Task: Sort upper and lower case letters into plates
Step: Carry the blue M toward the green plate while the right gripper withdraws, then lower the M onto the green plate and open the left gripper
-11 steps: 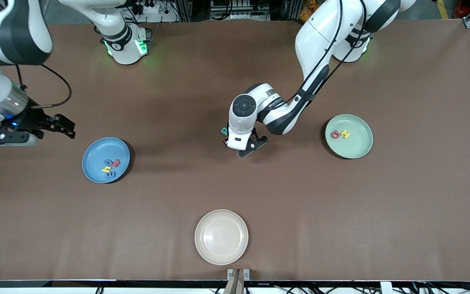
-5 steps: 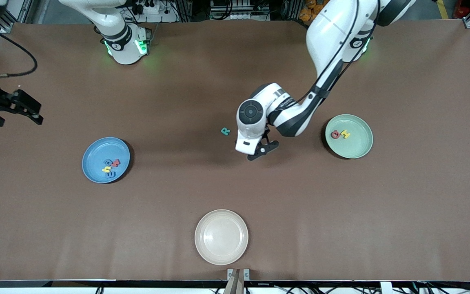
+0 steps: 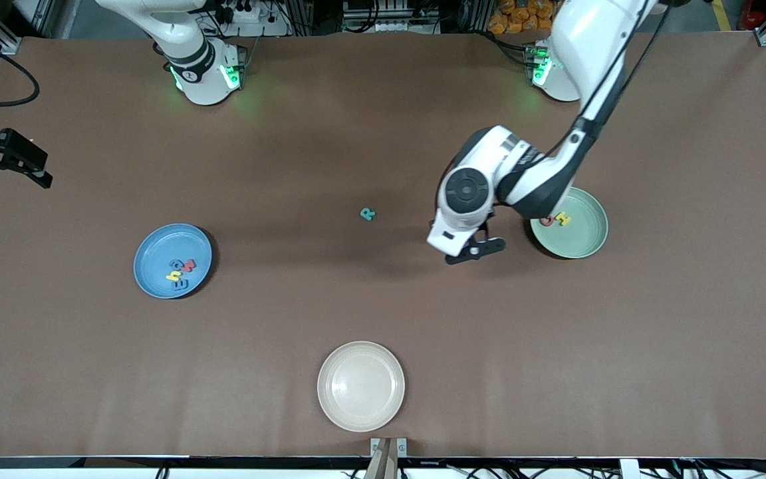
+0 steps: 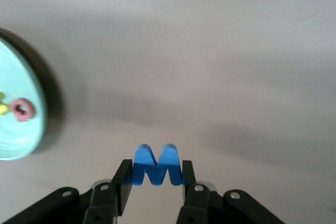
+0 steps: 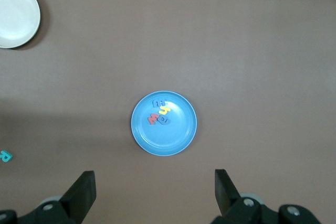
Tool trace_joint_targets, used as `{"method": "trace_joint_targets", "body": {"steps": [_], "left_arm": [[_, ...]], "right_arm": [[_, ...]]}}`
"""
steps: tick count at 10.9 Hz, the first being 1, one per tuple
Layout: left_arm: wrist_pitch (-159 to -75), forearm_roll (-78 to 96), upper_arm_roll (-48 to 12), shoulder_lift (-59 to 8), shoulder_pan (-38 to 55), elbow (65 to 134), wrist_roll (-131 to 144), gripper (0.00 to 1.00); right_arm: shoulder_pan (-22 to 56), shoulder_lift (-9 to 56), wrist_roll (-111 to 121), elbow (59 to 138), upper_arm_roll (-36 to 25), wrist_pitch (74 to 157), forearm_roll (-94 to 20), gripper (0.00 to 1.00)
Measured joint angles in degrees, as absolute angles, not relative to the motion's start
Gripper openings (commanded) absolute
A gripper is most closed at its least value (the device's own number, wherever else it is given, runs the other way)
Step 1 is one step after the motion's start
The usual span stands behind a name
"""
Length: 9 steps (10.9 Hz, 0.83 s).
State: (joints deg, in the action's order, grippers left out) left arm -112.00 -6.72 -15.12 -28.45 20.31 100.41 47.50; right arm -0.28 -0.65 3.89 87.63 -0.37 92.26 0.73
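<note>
A blue letter M [image 4: 157, 165], lifted from beside the teal R [image 3: 368, 214] 1 second earlier, is pinched by the left gripper [image 3: 468, 250] and carried toward the mint plate [image 3: 586, 241]. The right gripper [image 3: 4, 163], spread wide, is kept waiting near the blue plate [image 3: 157, 249].

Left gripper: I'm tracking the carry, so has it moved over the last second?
Yes. The left gripper, holding the blue M, has moved away from the teal R toward the green plate.
</note>
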Motion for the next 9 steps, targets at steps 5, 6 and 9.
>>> {"method": "trace_joint_targets", "body": {"steps": [5, 6, 9], "left_arm": [[-113.2, -6.7, -14.6, -17.0, 4.2, 115.8, 18.2, 0.28], [-114.1, -6.7, -14.6, -15.4, 2.4, 118.3, 15.1, 0.28], [-123.9, -6.7, -13.8, -14.4, -3.2, 126.6, 4.4, 0.28]], "right_arm": [[-0.3, -0.5, 6.1, 87.5, -0.5, 91.1, 0.2, 1.00], [-0.3, -0.5, 6.1, 87.4, -0.5, 90.9, -0.5, 1.00], [-0.3, -0.5, 6.1, 86.5, -0.5, 90.0, -1.2, 1.00]]}}
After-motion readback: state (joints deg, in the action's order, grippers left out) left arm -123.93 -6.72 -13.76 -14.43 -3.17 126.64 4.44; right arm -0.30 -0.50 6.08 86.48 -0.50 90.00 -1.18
